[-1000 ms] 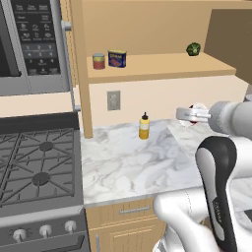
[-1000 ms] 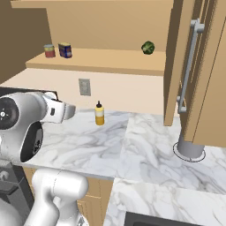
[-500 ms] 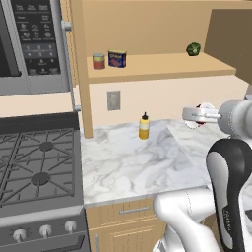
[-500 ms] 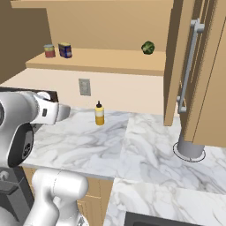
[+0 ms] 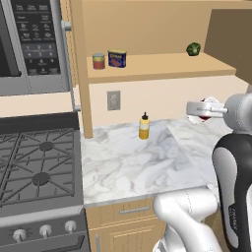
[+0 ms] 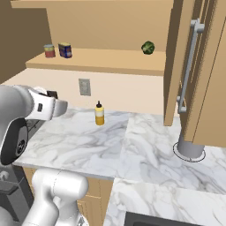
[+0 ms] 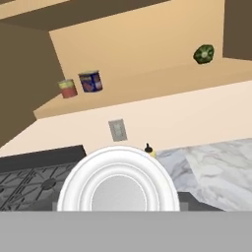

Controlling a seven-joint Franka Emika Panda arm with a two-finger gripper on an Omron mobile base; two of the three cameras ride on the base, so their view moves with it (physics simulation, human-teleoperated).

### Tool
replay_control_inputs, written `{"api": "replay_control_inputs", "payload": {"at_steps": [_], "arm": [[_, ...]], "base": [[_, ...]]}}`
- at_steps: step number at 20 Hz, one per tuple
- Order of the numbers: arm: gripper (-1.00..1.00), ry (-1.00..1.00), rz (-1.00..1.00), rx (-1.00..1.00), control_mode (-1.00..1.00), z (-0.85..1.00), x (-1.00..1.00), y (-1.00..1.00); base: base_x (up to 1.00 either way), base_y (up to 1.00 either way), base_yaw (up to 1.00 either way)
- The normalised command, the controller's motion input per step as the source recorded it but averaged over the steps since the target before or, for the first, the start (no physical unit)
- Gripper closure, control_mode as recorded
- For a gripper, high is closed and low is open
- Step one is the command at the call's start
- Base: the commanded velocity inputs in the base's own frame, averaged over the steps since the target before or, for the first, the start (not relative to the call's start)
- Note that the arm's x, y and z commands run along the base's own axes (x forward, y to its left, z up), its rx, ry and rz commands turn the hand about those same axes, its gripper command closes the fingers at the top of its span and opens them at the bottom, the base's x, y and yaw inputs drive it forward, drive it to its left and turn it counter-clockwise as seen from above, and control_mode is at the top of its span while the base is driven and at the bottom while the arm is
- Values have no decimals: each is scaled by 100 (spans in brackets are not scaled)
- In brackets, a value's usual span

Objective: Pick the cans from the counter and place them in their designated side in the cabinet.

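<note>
Two tins sit on the cabinet (image 5: 162, 66) shelf in left base view: red can w/ yellow-green band (image 5: 99, 61) just beside dark blue boxy tin (image 5: 117, 58), both upright at the shelf's left end. Green round item (image 5: 193, 48) near the shelf's right end, well apart from them. Microwave (image 5: 29, 44) at left, black stove (image 5: 34, 162) below it. Marble tabletop (image 5: 133, 162) carries a yellow squeeze bottle (image 5: 143, 126), upright near the back wall, below a wall outlet (image 5: 113, 100). At right, the white hand holds a red-and-white can (image 5: 209, 109) up in the air above the tabletop, approx. level w/ the outlet; fingers (image 5: 206, 109) clenched on it.

Right base view: same shelf, red can (image 6: 49, 50) and blue tin (image 6: 65, 50) at its left end, green item (image 6: 148, 47) farther right. Brown door (image 6: 194, 66) w/ long handle stands at right. Bottle (image 6: 99, 113) upright on tabletop (image 6: 145, 145), outlet (image 6: 84, 87) behind it. White hand at left; fingers themselves hidden here behind the wrist, can't tell more from this side.

Hand view: white round end of the held can (image 7: 118, 184) sits right at the bottom between the fingers, rim facing the camera. Beyond it: red can (image 7: 68, 88), blue tin (image 7: 90, 81), green item (image 7: 204, 53) on the shelf, outlet (image 7: 117, 130) below, bottle tip (image 7: 148, 148) peeking over the can's rim, stove (image 7: 29, 179) at lower left.
</note>
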Motion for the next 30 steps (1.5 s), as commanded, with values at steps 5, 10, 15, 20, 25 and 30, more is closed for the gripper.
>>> {"api": "replay_control_inputs", "payload": {"at_steps": [5,10,15,20,25,30], "arm": [[100,-1,0,0,-100,18,-2,0],[100,-2,0,0,-100,22,-1,0],[100,-1,0,0,-100,17,0,0],[100,-3,0,0,-100,19,0,0],[100,-4,0,0,-100,24,0,0],[100,-6,0,0,-100,22,0,0]], "base": [[0,0,0],[0,0,0],[0,0,0],[0,0,0],[0,0,0],[0,0,0]]}}
